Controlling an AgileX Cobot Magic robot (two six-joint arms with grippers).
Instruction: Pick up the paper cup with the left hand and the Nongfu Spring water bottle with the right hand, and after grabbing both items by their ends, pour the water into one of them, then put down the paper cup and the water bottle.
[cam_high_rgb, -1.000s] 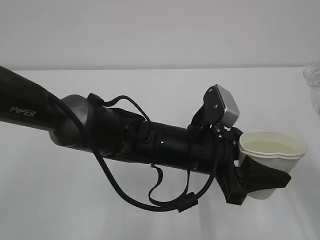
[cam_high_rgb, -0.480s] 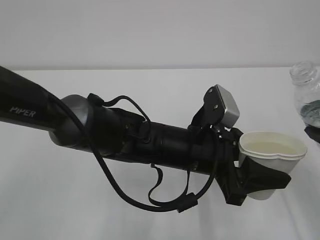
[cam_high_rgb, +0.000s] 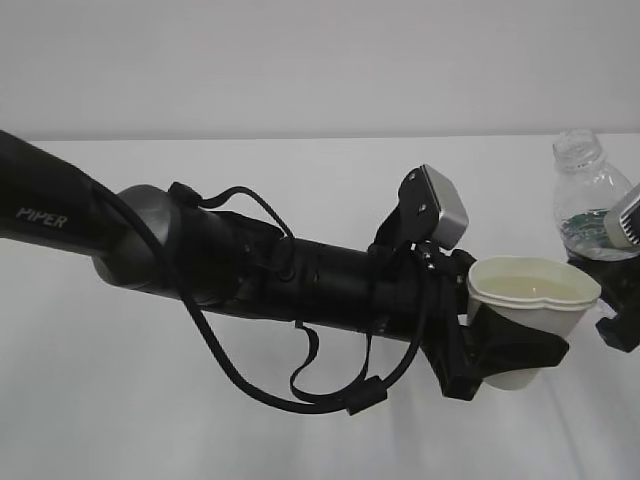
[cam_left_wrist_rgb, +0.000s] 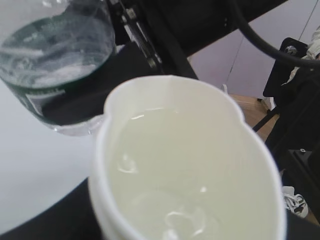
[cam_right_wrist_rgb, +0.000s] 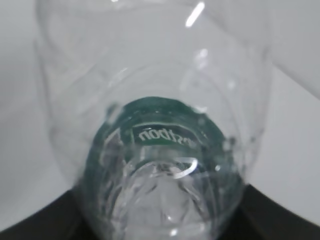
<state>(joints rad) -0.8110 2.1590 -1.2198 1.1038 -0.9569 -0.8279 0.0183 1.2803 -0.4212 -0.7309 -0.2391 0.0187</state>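
You see the cup filling the frame from centre to 5 o'clock, rim pinched out of round, water inside. At 10 o'clock, the bottle stands just beside the rim, green label visible.

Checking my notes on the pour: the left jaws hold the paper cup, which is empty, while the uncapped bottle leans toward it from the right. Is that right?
One thing is wrong: the paper cup is not empty. The left wrist view shows pale liquid filling much of it. The rest stands: the left gripper holds the cup, and the uncapped bottle leans toward it from the right.
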